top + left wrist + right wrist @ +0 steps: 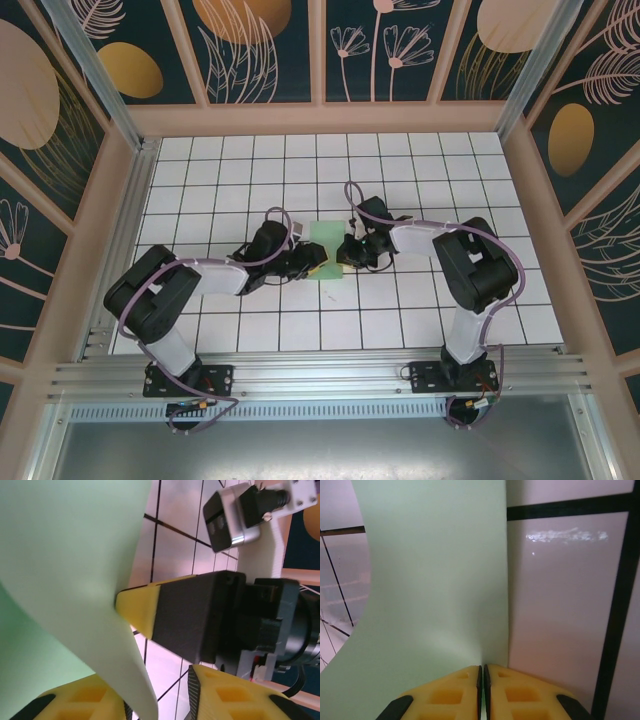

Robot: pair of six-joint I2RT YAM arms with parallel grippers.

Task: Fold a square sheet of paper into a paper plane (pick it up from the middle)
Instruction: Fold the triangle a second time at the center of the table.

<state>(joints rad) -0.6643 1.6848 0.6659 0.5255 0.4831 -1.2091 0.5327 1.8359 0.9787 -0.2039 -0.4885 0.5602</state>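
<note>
Square sheet of paper is clamped at one edge by the right tool. The left tool is released, parted around it.

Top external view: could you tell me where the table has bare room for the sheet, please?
Free: the table rows along the back wall, and the near tiles between left arm and right arm. Crowded: the middle, where the left pincer and right pincer meet at the green sheet.

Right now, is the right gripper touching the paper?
Touching. In the right wrist view the right gripper is shut on the paper, whose edge runs down behind its right yellow tip.
</note>
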